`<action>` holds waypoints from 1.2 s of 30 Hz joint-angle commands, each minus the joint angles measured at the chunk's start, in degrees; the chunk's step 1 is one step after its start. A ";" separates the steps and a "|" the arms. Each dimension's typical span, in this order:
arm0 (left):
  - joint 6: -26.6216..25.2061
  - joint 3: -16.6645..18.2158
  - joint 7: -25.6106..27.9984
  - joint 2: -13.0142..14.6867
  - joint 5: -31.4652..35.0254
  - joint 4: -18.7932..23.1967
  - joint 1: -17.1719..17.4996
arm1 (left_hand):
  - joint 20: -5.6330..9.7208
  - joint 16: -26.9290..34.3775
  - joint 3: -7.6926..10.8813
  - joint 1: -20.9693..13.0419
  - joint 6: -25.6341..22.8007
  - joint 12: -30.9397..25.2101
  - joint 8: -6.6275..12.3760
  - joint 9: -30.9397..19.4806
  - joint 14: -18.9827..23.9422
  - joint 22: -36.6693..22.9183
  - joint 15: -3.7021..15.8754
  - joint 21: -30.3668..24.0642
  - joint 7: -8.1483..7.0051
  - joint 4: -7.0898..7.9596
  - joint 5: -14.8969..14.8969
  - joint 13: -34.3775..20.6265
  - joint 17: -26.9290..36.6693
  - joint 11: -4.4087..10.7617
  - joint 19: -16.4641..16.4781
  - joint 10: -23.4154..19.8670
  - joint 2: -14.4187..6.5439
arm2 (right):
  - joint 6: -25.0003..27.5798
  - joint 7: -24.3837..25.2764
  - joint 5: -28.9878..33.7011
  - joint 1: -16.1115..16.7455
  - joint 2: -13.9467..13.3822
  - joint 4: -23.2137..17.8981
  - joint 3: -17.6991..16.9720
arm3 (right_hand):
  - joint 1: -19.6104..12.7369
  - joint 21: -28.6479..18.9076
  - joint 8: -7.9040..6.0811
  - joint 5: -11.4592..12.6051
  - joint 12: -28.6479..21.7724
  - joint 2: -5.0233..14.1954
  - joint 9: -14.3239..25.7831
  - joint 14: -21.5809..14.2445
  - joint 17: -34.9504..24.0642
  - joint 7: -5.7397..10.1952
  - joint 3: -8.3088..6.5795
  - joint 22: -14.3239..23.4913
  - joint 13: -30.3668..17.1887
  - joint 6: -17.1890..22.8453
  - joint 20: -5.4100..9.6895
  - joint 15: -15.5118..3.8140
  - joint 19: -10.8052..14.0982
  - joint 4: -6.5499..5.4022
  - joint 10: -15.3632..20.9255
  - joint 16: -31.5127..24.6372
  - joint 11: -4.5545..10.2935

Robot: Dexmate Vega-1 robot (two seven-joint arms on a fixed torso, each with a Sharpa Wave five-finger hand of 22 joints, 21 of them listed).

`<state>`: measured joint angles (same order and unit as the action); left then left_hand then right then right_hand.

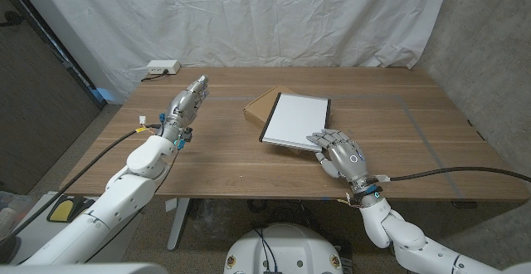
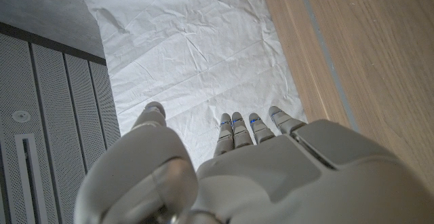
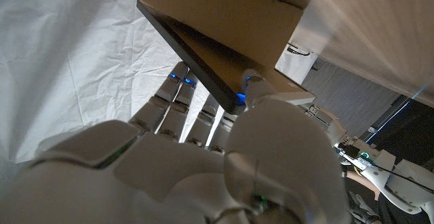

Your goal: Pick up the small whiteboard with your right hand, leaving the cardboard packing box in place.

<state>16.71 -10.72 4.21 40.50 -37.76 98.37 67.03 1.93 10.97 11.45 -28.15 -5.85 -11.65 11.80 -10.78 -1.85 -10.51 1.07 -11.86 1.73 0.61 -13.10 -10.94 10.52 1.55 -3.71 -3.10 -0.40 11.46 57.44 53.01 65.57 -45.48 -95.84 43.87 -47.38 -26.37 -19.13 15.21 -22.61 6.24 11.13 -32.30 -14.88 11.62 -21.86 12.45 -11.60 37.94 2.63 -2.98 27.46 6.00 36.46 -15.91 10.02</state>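
On the far left of the wooden surface (image 1: 398, 154), near the back edge, a small white box with a cable (image 1: 162, 68) sits in front of the white cloth backdrop (image 1: 249, 17). The left hand (image 1: 186, 101) is raised over the left part of the surface, its fingers (image 2: 234, 130) stretched out straight and close together, holding nothing; it is well apart from the task's things.

Near the middle lies the cardboard packing box (image 1: 259, 106), flat on the surface, with the small whiteboard (image 1: 296, 119) on top of it, its near edge overhanging the box toward the robot. The right hand (image 1: 340, 151) is at that near edge on the right corner. In the right wrist view its fingers (image 3: 178, 88) reach along one face of the whiteboard's dark-framed edge and the thumb sits on the other, so the board appears pinched between them. The whiteboard looks tilted against the box.
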 commanded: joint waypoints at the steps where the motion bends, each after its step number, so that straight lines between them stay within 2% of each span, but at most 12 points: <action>1: 0.07 0.42 0.12 0.09 0.00 0.40 0.26 | -0.16 -0.12 -0.17 -0.19 -0.28 -0.01 -0.15 -0.25 -0.12 -0.20 -0.40 -0.10 0.08 -0.10 0.31 0.02 0.10 0.10 -0.37 0.09 -0.53 | -0.49 1.46 0.09 -0.21 0.41 -0.15 -0.07 | -2.23 -1.23 0.20 -1.30 0.96 2.30 0.07 -2.31 0.31 1.09 -0.87 0.22 0.38 6.24 8.89 -10.00 2.10 0.88 1.90 -0.34 1.51; 3: 0.09 0.42 -0.03 0.06 -0.10 0.21 0.17 | -0.18 -0.13 -0.19 -0.20 -0.32 0.00 -0.13 -0.25 -0.13 -0.20 -0.42 -0.09 0.10 -0.10 0.32 0.02 0.10 0.01 -0.39 0.12 -0.54 | -0.54 1.63 0.13 -0.16 0.37 -0.35 -0.14 | -3.18 -1.90 1.05 -2.86 1.60 2.54 0.04 -3.94 0.48 1.03 -1.12 0.22 0.65 6.87 9.18 -9.98 2.76 1.36 2.45 -0.38 1.32; 4: 0.11 0.43 0.01 -0.01 -0.11 0.18 0.15 | -0.19 -0.13 -0.19 -0.20 -0.30 0.00 -0.14 -0.25 -0.13 -0.20 -0.42 -0.09 0.04 -0.10 0.32 0.02 0.10 0.00 -0.39 0.12 -0.54 | -0.40 1.61 0.12 -0.09 0.39 -0.49 -0.21 | -3.74 -2.50 2.29 -4.20 2.65 2.71 0.09 -4.40 0.43 1.00 -1.28 0.30 0.75 7.58 9.26 -10.07 2.62 1.40 2.93 0.18 1.30; 6: 0.08 0.41 -0.13 0.01 -0.17 0.07 0.06 | -0.18 -0.13 -0.20 -0.21 -0.31 -0.03 -0.14 -0.25 -0.15 -0.20 -0.39 -0.09 0.09 -0.10 0.33 0.02 0.10 0.05 -0.39 0.04 -0.55 | -0.39 1.68 0.22 -0.13 0.40 -0.57 -0.24 | -4.13 -2.81 2.74 -4.40 2.90 2.86 0.15 -4.71 0.33 0.93 -1.40 0.33 0.72 8.01 9.30 -10.10 2.63 1.45 3.54 0.30 1.19; 8: 0.10 0.38 -0.28 0.04 -0.15 -0.08 -0.11 | -0.18 -0.13 -0.21 -0.22 -0.29 -0.02 -0.15 -0.25 -0.13 -0.20 -0.41 -0.09 0.10 -0.11 0.33 0.02 0.10 0.09 -0.39 0.05 -0.56 | -0.31 1.80 0.40 -0.21 0.42 -0.57 -0.29 | -4.73 -3.64 4.27 -4.58 4.07 2.82 0.30 -5.16 0.16 0.93 -1.44 0.38 0.64 8.62 9.29 -10.10 2.37 1.34 4.21 0.90 1.18; 10: 0.20 0.40 -0.33 0.01 -0.13 -0.18 -0.22 | -0.16 -0.13 -0.23 -0.23 -0.27 -0.01 -0.16 -0.25 -0.14 -0.20 -0.35 -0.09 0.05 -0.11 0.34 0.02 0.10 0.14 -0.40 0.08 -0.56 | -0.17 1.97 0.48 -0.28 0.54 -0.50 -0.35 | -5.19 -3.98 4.78 -4.59 4.45 2.86 0.35 -5.42 -0.02 0.90 -1.51 0.37 0.60 8.88 9.31 -10.14 2.27 1.44 4.61 0.99 1.14; 14: 0.00 0.36 -0.50 0.12 -0.16 -0.27 -0.47 | -0.15 -0.14 -0.24 -0.24 -0.26 -0.01 -0.17 -0.25 -0.15 -0.20 -0.38 -0.11 0.06 -0.12 0.35 0.02 0.09 0.09 -0.37 0.10 -0.58 | -0.26 2.31 0.38 -0.49 0.83 -0.29 -0.41 | -5.67 -4.52 5.51 -4.67 4.95 2.89 0.47 -5.54 -0.02 0.87 -1.52 0.34 0.55 9.22 9.29 -10.16 2.07 1.41 5.40 1.40 1.17; 27: -0.30 0.42 -0.83 0.29 -0.46 -0.56 -0.93 | -0.13 -0.14 -0.31 -0.33 -0.22 -0.01 -0.19 -0.25 -0.16 -0.20 -0.33 -0.10 0.06 -0.16 0.37 0.02 0.09 0.09 -0.40 0.09 -0.61 | -0.77 3.15 0.53 -1.86 1.87 0.70 -0.10 | -6.66 -6.46 5.95 -4.87 5.72 3.09 0.72 -7.54 -0.42 0.83 -1.17 0.35 0.48 11.93 9.27 -10.25 2.68 1.19 8.12 1.26 1.07; 31: -0.29 0.42 -1.11 0.23 -0.71 -0.93 -1.16 | -0.16 -0.15 -0.33 -0.36 -0.24 0.00 -0.19 -0.25 -0.18 -0.20 -0.33 -0.09 0.07 -0.18 0.38 0.02 0.09 0.12 -0.44 0.11 -0.63 | -0.97 3.36 0.46 -2.18 2.01 0.78 -0.08 | -7.40 -9.03 6.62 -4.92 7.02 3.04 0.93 -9.27 -1.03 0.79 -0.85 0.35 0.38 13.43 9.29 -10.28 2.69 0.93 10.17 1.47 1.06; 36: -0.23 0.42 -1.45 0.23 -0.88 -1.32 -1.48 | -0.15 -0.16 -0.36 -0.39 -0.23 0.01 -0.19 -0.25 -0.19 -0.20 -0.37 -0.08 0.14 -0.19 0.40 0.02 0.09 -0.04 -0.47 0.13 -0.64 | -0.87 3.59 0.28 -2.40 2.29 0.73 -0.20 | -8.52 -15.55 7.07 -4.90 9.31 2.97 1.23 -10.86 -2.01 0.79 0.27 -0.34 0.11 14.29 9.25 -10.30 0.35 0.64 11.56 2.39 1.05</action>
<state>16.65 -10.36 3.28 40.67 -38.32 97.72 66.13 1.93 10.97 11.30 -28.38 -5.85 -11.65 11.80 -10.78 -1.85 -10.52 1.07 -11.86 1.73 0.46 -12.64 -10.94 10.52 1.55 -3.71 -3.10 -0.63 10.75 60.38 53.47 63.87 -43.76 -95.38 43.67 -54.05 -39.13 -12.07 10.35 -13.84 7.84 11.22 -42.29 -16.60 10.55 -22.11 12.36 -11.24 46.40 2.85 -4.39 28.94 6.77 46.51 -14.02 10.25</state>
